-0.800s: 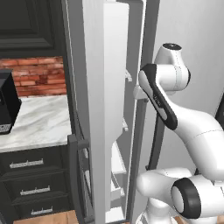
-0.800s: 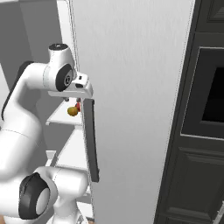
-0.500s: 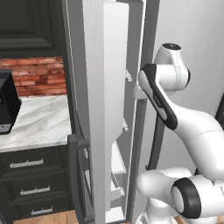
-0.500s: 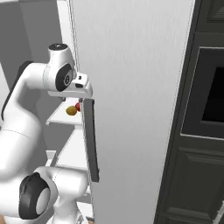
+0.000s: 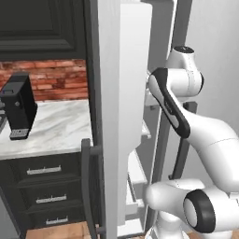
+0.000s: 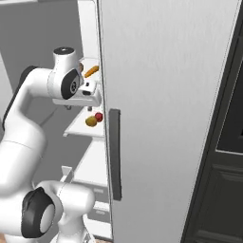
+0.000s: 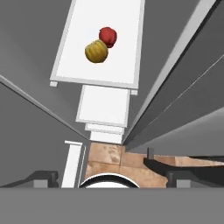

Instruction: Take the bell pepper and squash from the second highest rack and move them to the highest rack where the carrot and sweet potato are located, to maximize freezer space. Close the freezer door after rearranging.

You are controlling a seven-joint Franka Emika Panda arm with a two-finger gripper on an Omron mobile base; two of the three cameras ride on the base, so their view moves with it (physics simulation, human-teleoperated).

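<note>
Hand view gives me spread, empty gripper point(image 7: 109, 177) fingers above the rack point(image 7: 74, 52), where red bell pepper point(image 7: 107, 36) touches yellow squash point(image 7: 96, 51).

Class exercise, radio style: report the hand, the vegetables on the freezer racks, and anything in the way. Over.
Hand open, empty, above the racks. Bell pepper and squash touching on their rack, not yet moved. Carrot on the rack above. Freezer door open beside the arm.
</note>
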